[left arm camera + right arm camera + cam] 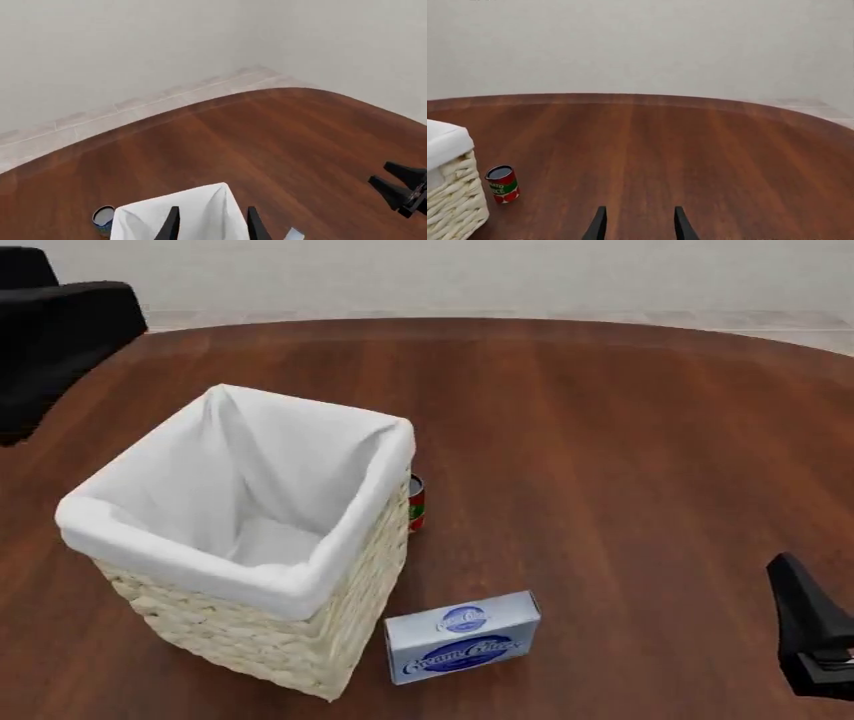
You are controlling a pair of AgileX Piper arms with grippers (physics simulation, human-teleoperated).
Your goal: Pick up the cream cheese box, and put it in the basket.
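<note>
The cream cheese box (463, 637) stands on the table just to the right of the basket's near right corner, its blue oval logo facing the front camera. The basket (251, 640) is a tall woven one with a white liner (254, 480), and nothing shows inside it. My right gripper (640, 209) is open and empty, low at the table's right (790, 580), well apart from the box. My left gripper (213, 209) is open too, above a corner of the basket's liner (193, 205). A pale sliver (294, 233) at the left wrist view's edge may be the box.
A small red-green can (416, 502) stands against the basket's right side, also seen as the can (502, 184) beside the wicker wall (450, 205). The left arm's black body (60, 335) is at the far left. The right gripper's fingers (400, 190) show at the right edge of the left wrist view.
</note>
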